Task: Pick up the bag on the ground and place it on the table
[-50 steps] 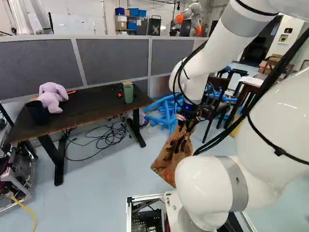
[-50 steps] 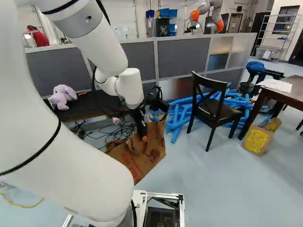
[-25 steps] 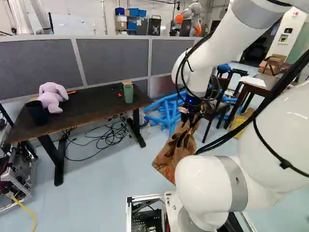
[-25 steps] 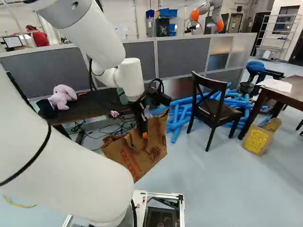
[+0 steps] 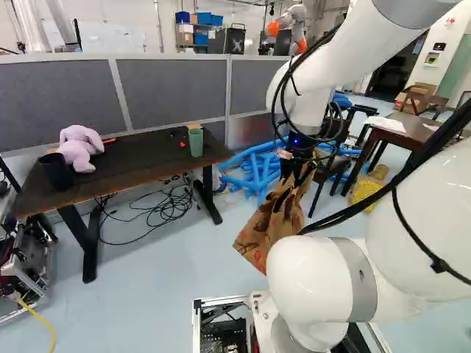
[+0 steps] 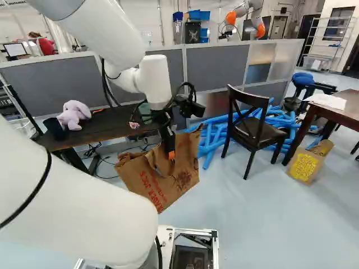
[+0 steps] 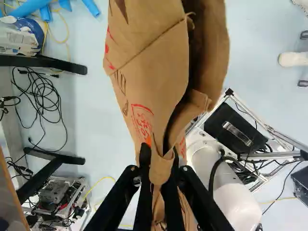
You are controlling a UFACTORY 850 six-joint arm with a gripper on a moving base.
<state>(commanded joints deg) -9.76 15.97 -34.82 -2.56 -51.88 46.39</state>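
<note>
Paper bag: A brown paper shopping bag (image 6: 162, 182) with red print hangs tilted and creased from the robot's gripper (image 6: 170, 154), ahead of the arm and to the right of the black-legged table in the left base view.
Gripper: Seen from the wrist, its fingers (image 7: 145, 166) pinch a folded strip of the bag's brown paper from both sides, the bag's body spreading out ahead of them.
Arm: The white arm (image 5: 324, 66) reaches forward over the floor, its wrist above the bag.
Black-legged table: A lilac plush rabbit (image 5: 79, 149) sits beside a black cup (image 5: 57, 170) on the dark tabletop (image 5: 125, 162); a green cup (image 5: 196, 142) stands near the far end.
Floor: Tangled black cables (image 5: 168, 209) lie by the table legs, and blue foam tubes (image 6: 208, 147) are heaped behind a dark wooden chair (image 6: 249, 120).
Right side: In the right base view, a yellow-printed paper bag (image 6: 304, 166) stands by a brown wooden table (image 6: 349, 112).
Background: Another robot (image 6: 259, 25), with orange joints, rises beyond the gray partition (image 6: 217, 67).
</note>
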